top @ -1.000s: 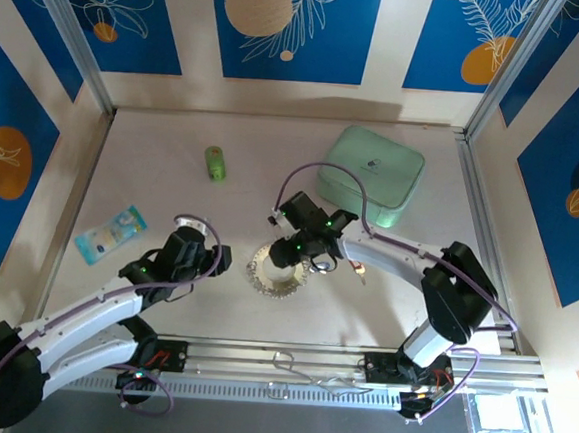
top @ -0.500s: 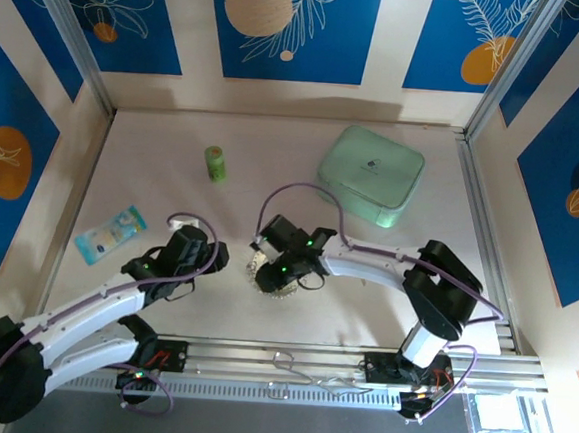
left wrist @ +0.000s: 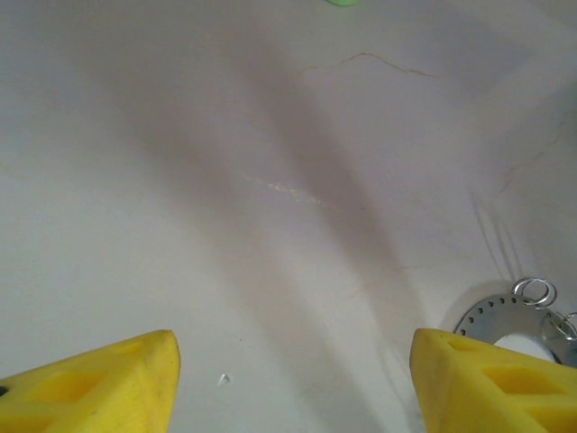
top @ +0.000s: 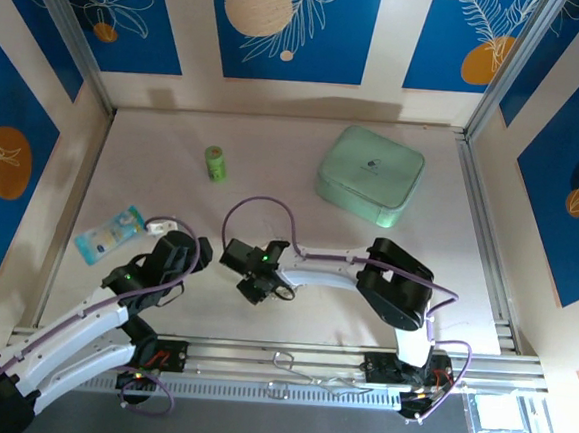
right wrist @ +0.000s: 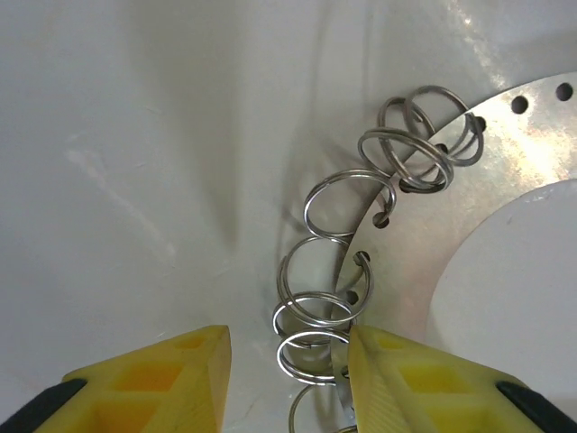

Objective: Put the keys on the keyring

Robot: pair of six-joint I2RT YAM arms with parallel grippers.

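The keyring (right wrist: 505, 171) is a flat silvery disc with a punched rim that carries several small wire loops (right wrist: 315, 311). My right gripper (right wrist: 287, 361) is open and low over its edge. The loops lie between the yellow fingers (right wrist: 162, 379), and the right finger is over the disc's rim. From above, my right gripper (top: 252, 282) covers the keyring. My left gripper (top: 194, 251) is open over bare table to its left, with nothing between the fingers (left wrist: 99, 379). The keyring (left wrist: 514, 311) sits beside its right finger. The keys are hidden.
A mint-green box (top: 370, 175) stands at the back right. A small green cylinder (top: 214, 162) lies at the back middle, and a blue packet (top: 111, 233) lies at the left. The metal rail (top: 308, 358) runs along the near edge.
My right gripper has swung left and nearer, from above the keyring to over its left edge. My left gripper has drawn back a little to the left.
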